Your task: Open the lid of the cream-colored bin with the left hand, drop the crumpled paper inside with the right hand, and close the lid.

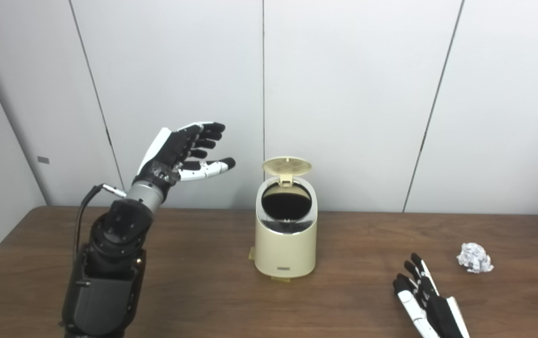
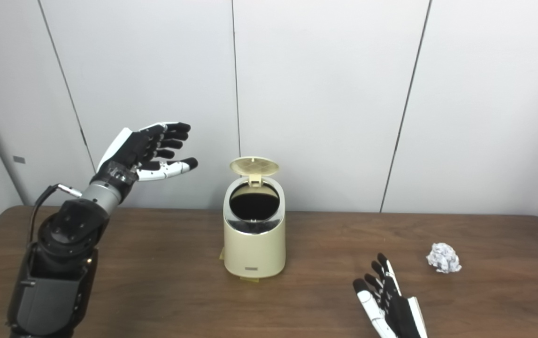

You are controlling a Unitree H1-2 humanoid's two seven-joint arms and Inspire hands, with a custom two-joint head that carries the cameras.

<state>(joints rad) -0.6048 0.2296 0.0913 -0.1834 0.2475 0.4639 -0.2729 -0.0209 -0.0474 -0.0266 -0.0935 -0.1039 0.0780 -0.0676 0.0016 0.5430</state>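
Note:
The cream-colored bin (image 1: pixel 286 244) stands mid-table with its round lid (image 1: pixel 287 166) flipped up at the back, showing a dark opening. My left hand (image 1: pixel 182 152) is raised in the air to the left of the bin, level with the lid, fingers spread and holding nothing. A crumpled white paper ball (image 1: pixel 474 257) lies on the table at the right. My right hand (image 1: pixel 421 295) rests low near the front edge, to the left of the paper and apart from it, fingers stretched out flat.
The brown wooden table (image 1: pixel 203 291) spans the view. Grey wall panels (image 1: pixel 353 94) stand close behind it. A small yellowish tab (image 1: pixel 252 253) shows under the bin's left side.

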